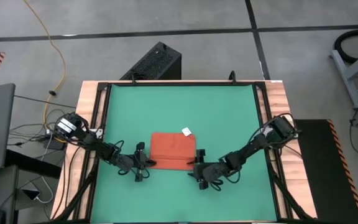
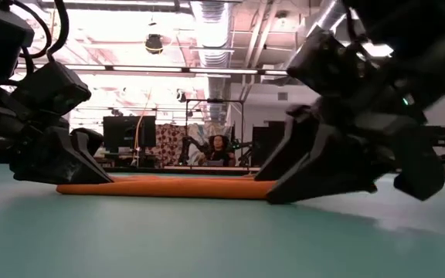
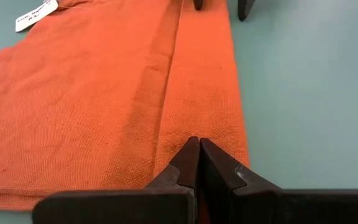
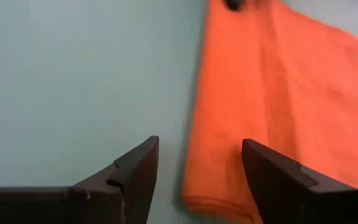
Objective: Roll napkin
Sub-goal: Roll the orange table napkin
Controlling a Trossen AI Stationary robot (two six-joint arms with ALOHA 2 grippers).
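The left gripper's (image 3: 199,163) fingers (image 3: 182,163) are pressed together, tips on the folded near strip of the one napkin (image 1: 172,149), at its left end. The right gripper's (image 4: 199,163) fingers (image 4: 143,163) stand wide apart at the strip's right end, straddling its corner, nothing held. Both arms reach low and inward from the surface's (image 1: 179,106) side rails toward the napkin, which lies flat near the middle of the green surface, its single white tag (image 1: 186,131) at the far edge.

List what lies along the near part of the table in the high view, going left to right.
left gripper, shut at the cloth's edge → napkin, with a folded strip along its near edge → right gripper, open at the cloth's other end.
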